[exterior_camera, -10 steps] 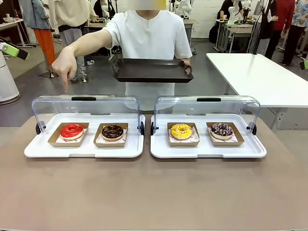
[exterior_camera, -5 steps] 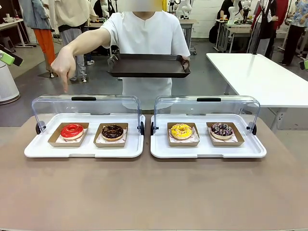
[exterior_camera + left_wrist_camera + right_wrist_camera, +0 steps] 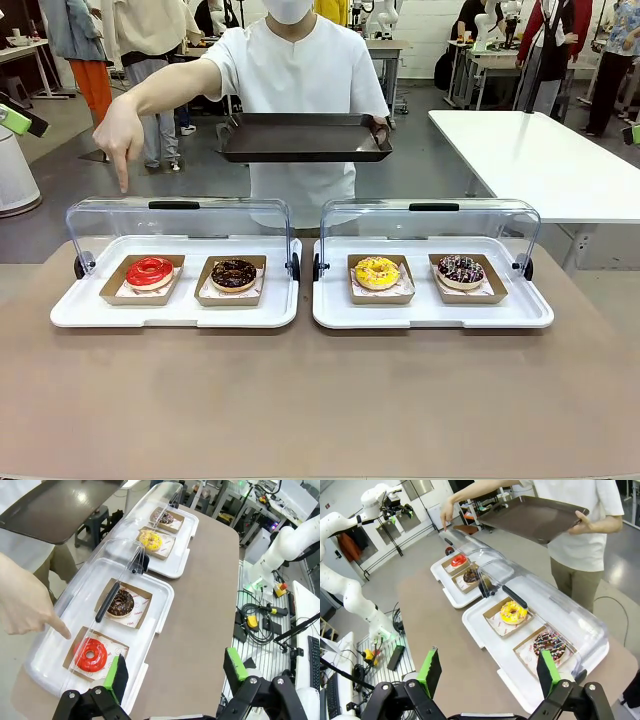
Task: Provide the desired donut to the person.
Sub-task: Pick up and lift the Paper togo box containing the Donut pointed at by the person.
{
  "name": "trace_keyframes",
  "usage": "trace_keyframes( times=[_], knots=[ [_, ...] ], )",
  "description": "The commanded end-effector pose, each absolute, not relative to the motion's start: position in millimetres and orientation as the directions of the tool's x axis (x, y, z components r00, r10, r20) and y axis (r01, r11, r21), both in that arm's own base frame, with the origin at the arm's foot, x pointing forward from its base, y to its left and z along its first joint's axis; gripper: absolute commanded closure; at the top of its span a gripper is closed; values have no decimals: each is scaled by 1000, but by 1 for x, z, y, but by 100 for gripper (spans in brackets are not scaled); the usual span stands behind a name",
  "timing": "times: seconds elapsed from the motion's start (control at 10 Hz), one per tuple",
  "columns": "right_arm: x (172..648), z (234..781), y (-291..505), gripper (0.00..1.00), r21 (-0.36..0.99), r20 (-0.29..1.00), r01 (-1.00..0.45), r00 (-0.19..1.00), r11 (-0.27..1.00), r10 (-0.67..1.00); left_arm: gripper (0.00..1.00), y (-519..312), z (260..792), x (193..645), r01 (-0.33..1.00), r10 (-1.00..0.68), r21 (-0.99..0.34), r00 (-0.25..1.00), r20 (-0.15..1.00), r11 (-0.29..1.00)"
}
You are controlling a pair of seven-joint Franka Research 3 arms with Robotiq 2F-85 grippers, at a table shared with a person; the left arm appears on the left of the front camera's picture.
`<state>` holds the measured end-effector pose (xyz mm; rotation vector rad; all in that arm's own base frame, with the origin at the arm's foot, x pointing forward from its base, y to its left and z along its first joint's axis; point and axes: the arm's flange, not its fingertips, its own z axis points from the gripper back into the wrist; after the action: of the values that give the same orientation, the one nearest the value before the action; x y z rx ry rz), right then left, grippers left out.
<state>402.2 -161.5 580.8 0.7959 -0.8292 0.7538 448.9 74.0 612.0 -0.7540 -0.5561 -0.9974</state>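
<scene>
The person (image 3: 300, 90) stands at the far side, holding a dark serving tray (image 3: 303, 137) in one hand. Their other hand (image 3: 120, 135) points a finger straight down over the red donut (image 3: 150, 271), and in the left wrist view the fingertip (image 3: 65, 630) hangs just above the clear lid near the red donut (image 3: 90, 654). The chocolate donut (image 3: 234, 273) shares that white tray. The yellow donut (image 3: 377, 271) and the dark sprinkled donut (image 3: 460, 268) lie on the other tray. My left gripper (image 3: 176, 672) is open high above the table's left end. My right gripper (image 3: 488, 672) is open above the right end.
Each donut sits in a brown paper boat on a white tray (image 3: 70, 312) with a raised clear lid (image 3: 180, 215) along its far side. The second tray (image 3: 530, 315) has the same lid. The brown tabletop (image 3: 320, 400) spreads in front of both trays. A white table (image 3: 540, 150) stands at the back right.
The person's pointing hand has drifted slightly left and up, and the dark tray has shifted a little left. Both grippers stay open.
</scene>
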Motion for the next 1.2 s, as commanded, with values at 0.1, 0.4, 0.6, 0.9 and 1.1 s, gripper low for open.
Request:
trace_keyframes(
  times=[0.1, 0.4, 0.6, 0.9, 1.1],
  knots=[
    [402, 581, -161, 0, 302, 847, -820, 465, 486, 257, 0, 73, 614, 449, 894, -530, -302, 441, 725, 331],
    [402, 581, -161, 0, 302, 847, -820, 465, 486, 257, 0, 73, 614, 449, 894, -530, -302, 441, 725, 331],
    [402, 581, -161, 0, 302, 847, -820, 465, 486, 257, 0, 73, 614, 449, 894, -530, -302, 441, 725, 331],
    [402, 581, -161, 0, 302, 847, -820, 465, 486, 257, 0, 73, 614, 449, 894, -530, -302, 441, 725, 331],
    [402, 581, -161, 0, 302, 847, -820, 465, 486, 257, 0, 61, 608, 432, 936, -721, -178, 347, 599, 302]
  ],
)
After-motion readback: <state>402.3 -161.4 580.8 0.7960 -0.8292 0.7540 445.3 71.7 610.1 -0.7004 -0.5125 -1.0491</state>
